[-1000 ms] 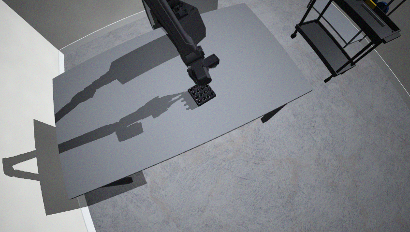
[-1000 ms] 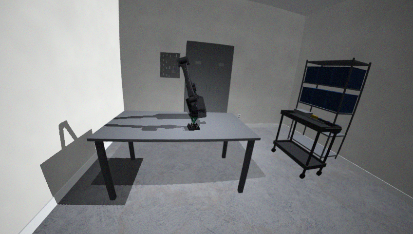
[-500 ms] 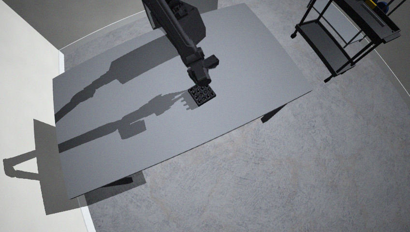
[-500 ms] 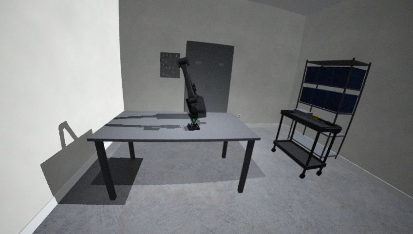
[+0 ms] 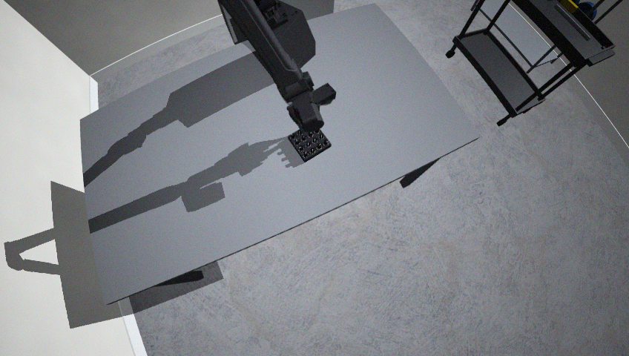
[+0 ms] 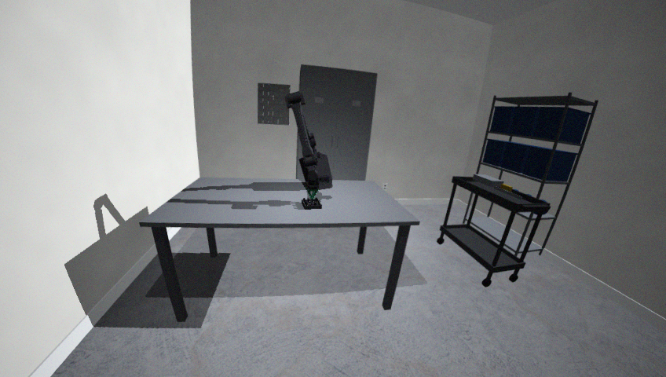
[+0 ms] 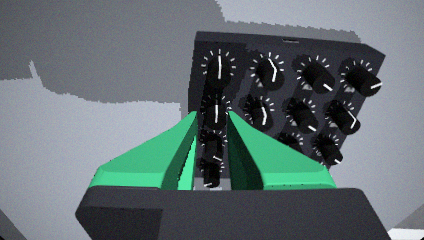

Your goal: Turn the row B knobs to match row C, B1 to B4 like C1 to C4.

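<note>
The box (image 5: pixel 317 153) (image 6: pixel 312 206) (image 7: pixel 235 45) sits right of centre on the table (image 5: pixel 374 87) (image 6: pixel 280 217) (image 7: pixel 145 125), within my reach. My claw (image 6: pixel 312 199) (image 7: pixel 212 120) is slightly open, gripping nothing, its tips apart, presumably to straddle B1 (image 7: pixel 216 116). Knob names are too small to read; no brand is legible.

One knob box (image 5: pixel 310 146) (image 6: pixel 312 204) (image 7: pixel 250 42) is seen on one tabletop (image 5: pixel 374 87) (image 6: pixel 360 205), which is carried by four legs (image 6: pixel 397 269). In the wrist view, twelve knobs (image 7: pixel 219 75) can be counted, the rest being hidden, and two green fingers are shown. At the right of the exterior view, one cart (image 5: pixel 483 77) (image 6: pixel 485 196), three casters (image 6: pixel 486 282) and one shelf rack (image 6: pixel 542 100) are seen.
</note>
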You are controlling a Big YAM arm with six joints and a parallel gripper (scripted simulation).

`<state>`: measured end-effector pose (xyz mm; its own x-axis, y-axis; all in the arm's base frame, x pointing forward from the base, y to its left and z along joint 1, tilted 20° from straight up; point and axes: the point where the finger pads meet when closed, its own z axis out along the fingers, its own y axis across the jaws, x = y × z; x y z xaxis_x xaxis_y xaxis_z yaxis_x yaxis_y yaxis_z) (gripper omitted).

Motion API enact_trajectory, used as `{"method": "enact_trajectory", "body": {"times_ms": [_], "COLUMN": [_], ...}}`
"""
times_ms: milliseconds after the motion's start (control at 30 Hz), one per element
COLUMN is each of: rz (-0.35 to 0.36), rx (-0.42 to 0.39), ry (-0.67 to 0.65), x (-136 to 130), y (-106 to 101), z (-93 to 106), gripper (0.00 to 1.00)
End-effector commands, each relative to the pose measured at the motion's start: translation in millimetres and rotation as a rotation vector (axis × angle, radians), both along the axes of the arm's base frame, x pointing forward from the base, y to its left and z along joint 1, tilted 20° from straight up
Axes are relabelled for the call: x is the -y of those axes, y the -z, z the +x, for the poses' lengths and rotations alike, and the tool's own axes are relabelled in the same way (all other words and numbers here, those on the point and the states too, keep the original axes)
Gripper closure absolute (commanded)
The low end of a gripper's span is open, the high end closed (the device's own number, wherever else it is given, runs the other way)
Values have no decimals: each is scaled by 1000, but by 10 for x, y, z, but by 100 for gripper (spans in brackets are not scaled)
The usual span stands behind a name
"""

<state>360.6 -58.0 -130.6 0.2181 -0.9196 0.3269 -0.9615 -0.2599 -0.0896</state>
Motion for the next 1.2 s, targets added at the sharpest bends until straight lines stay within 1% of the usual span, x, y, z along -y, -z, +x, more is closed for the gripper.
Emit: {"method": "enact_trajectory", "body": {"times_ms": [0,900,933,1167], "rz": [3,3,3,2], "rx": [17,17,17,17], "ry": [1,1,1,2], "x": [49,49,49,51], "y": [15,15,15,15], "z": [100,100,100,98], "gripper": [81,81,92,92]}}
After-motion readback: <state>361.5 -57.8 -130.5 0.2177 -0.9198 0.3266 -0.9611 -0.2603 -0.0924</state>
